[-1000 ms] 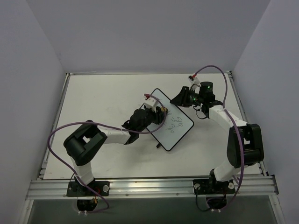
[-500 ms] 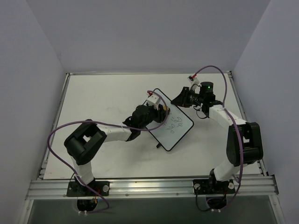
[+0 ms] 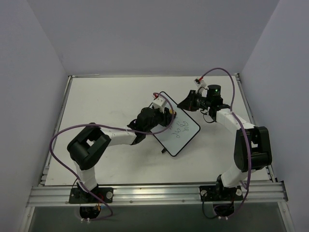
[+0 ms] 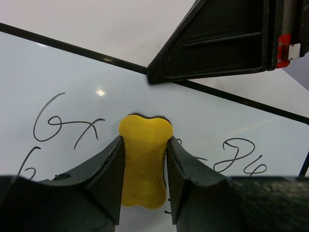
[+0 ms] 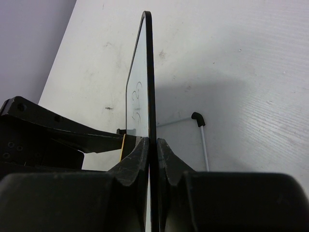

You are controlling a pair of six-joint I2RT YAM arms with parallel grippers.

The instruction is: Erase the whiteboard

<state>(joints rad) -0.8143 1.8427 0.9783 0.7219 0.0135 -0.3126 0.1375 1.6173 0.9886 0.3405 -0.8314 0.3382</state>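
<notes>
The whiteboard [image 3: 183, 130] sits mid-frame in the top view, propped at a tilt on the surface [image 3: 106, 96]. It looks light, stiff and glossy-slick, so I'd grab the thin frame edge. The right gripper [image 5: 152, 145] is pinching that edge. The left gripper [image 4: 144, 145] is clamped on a yellow eraser [image 4: 145, 169] that seems pressed to the writing.

The whiteboard [image 4: 231, 121] bears handwritten "6x"; the rest is unclear.
</notes>
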